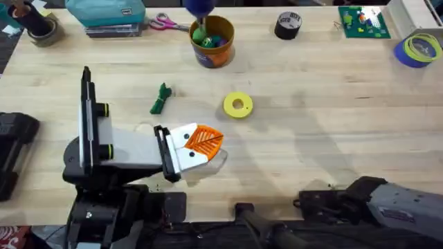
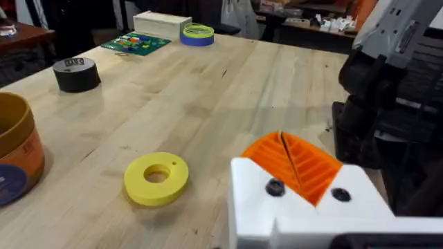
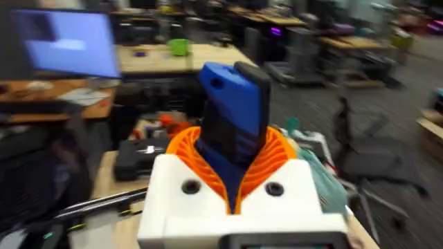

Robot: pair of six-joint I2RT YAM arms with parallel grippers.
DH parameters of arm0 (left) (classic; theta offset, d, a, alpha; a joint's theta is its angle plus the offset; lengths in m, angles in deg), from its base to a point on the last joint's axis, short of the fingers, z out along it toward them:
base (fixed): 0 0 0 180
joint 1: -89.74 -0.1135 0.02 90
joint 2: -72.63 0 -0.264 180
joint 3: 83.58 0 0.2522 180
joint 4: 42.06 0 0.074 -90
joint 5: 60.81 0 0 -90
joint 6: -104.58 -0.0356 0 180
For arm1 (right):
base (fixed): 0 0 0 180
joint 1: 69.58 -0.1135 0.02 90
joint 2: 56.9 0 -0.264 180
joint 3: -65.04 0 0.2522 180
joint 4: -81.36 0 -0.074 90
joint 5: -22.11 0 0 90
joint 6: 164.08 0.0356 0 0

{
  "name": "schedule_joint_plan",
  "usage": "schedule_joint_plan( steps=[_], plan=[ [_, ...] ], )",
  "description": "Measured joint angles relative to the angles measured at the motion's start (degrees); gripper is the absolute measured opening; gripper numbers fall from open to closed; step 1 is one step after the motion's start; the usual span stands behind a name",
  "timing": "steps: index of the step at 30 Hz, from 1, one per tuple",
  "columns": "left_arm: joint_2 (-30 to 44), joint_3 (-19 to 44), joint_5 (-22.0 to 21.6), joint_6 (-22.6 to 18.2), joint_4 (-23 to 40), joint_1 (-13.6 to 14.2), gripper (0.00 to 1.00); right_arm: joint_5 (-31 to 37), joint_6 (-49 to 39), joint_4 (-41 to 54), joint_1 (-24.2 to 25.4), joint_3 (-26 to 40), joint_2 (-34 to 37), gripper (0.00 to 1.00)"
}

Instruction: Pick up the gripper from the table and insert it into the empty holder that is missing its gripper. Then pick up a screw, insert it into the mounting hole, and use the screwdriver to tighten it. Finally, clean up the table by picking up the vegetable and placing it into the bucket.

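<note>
The green vegetable lies on the table just beyond my left arm. Farther back stands the orange bucket, with green and blue items in it; its wall also shows in the left wrist view as the bucket. My left gripper hovers low over the table's near middle. Its orange pads are pressed together with nothing visible between them. In the right wrist view my right gripper is shut on the blue screwdriver, raised and facing the room. The loose gripper, holder and screw are out of view.
A yellow ring disc lies just past the left gripper, seen up close as the disc. A black tape roll, a green board, a blue tape roll, scissors and a teal pouch line the far edge. The right arm rises from the near edge.
</note>
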Motion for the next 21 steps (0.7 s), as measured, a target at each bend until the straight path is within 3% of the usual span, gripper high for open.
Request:
schedule_joint_plan(
  steps=[7, 8, 12, 21],
  plan=[
    [0.00, 0.00, 0.00, 0.00, 0.00, 0.00, 0.012, -7.84, 0.48, -4.73, -3.07, -0.24, 0.53, 0.025],
    [0.00, 0.00, 0.00, 0.00, 0.00, 0.00, 0.012, -9.21, 1.86, -11.23, -4.44, -2.91, 0.61, 0.025],
    [0.00, 0.00, 0.00, 0.00, 0.01, 0.00, 0.012, -10.11, 5.50, -20.84, -4.66, -8.36, 0.66, 0.025],
    [0.00, 0.00, 0.00, 0.00, 0.02, 0.00, 0.012, -10.84, 14.50, -36.41, -4.66, -18.40, 0.81, 0.024]
  ],
)
